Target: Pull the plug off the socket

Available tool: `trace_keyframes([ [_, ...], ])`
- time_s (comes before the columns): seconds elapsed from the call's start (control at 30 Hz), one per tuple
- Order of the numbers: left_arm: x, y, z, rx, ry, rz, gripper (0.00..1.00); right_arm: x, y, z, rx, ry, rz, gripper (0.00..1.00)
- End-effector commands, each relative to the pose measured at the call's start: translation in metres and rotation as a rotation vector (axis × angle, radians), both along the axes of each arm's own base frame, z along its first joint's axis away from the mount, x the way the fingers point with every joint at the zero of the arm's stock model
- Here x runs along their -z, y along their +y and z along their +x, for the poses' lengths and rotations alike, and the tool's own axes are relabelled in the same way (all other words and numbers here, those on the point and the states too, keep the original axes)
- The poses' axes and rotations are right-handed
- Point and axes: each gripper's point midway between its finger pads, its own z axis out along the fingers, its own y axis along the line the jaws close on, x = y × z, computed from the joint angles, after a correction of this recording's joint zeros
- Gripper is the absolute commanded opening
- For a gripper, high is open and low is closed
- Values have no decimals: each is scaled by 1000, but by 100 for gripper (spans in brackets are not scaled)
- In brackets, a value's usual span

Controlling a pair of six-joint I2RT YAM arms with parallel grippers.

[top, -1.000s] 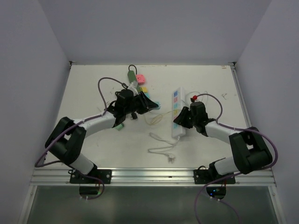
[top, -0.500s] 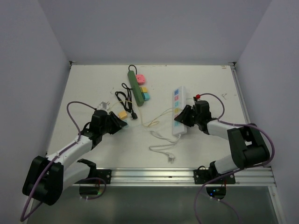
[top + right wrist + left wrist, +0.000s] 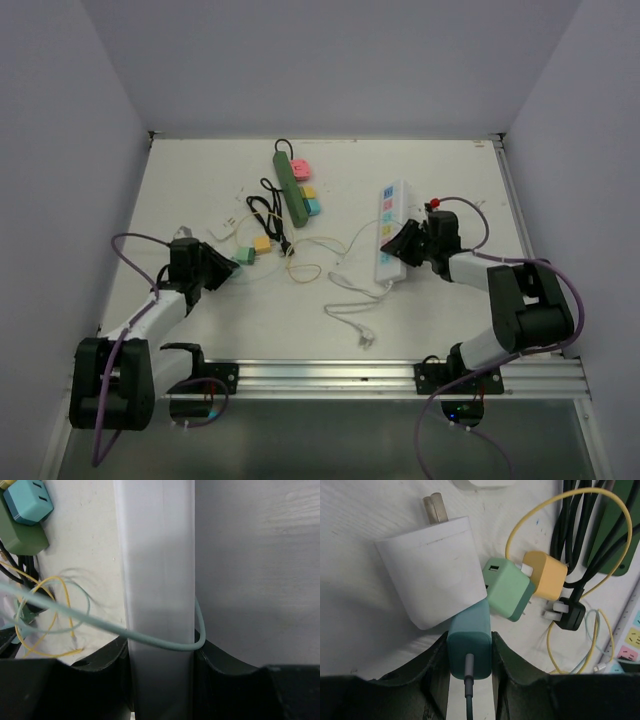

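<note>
My left gripper [image 3: 469,647] is shut on a teal plug [image 3: 469,635] with a dark cable at its back; the plug lies low over the table, free of any socket. In the top view this gripper [image 3: 220,268] is at the near left. My right gripper [image 3: 160,652] is shut across the white power strip [image 3: 157,570], with a pale green cable [image 3: 90,617] running over the strip. In the top view the right gripper [image 3: 408,243] holds the strip [image 3: 391,215] at the centre right.
Just beyond the teal plug lie a white adapter [image 3: 432,575], a light green plug [image 3: 507,587], a yellow plug [image 3: 545,574] and a black plug [image 3: 569,614]. A green power strip [image 3: 291,185] with pink, yellow and teal plugs lies at the back. Loose cables [image 3: 350,305] trail mid-table.
My left arm has drawn back to the near left with the teal plug, away from the green strip. My right gripper and the white strip have shifted a little right and farther back.
</note>
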Motion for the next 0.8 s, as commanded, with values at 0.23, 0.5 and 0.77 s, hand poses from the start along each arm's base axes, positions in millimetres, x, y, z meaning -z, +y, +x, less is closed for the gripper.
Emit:
trace_keyframes([
  [0.23,-12,74,29,-255,-20,38,1,9,-46,3,212,135,-3,1],
  [0.5,-44,105,65,-330,-80,22,11,-5,-69,23,321,161,-6,10],
  [0.77,-50,88,78,-169,-109,6,43,-5,-67,25,275,166,-27,49],
])
